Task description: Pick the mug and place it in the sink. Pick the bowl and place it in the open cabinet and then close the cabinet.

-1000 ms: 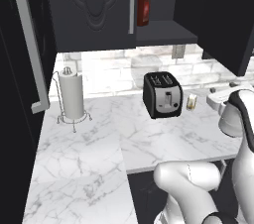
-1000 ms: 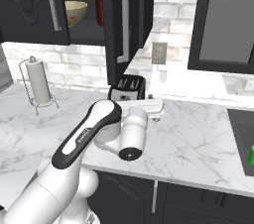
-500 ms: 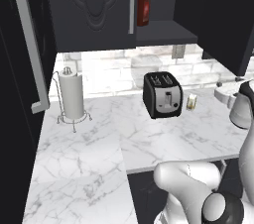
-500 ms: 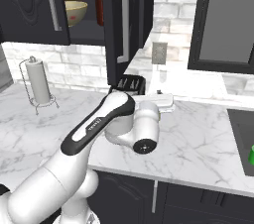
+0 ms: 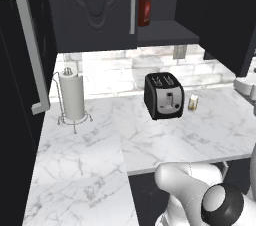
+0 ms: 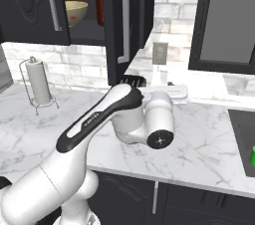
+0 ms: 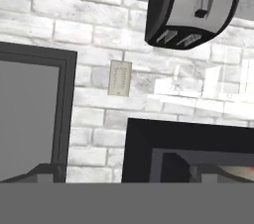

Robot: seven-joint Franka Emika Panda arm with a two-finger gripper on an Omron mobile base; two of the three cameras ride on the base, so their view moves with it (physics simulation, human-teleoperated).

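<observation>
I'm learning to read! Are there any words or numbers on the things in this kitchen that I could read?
No words or numbers can be read here.
The red bottle in the cabinet: any label is too small to tell.
The toaster: its front shows only controls, no letters.
The wall plate on the bricks: faint marks, too blurred to read.
</observation>
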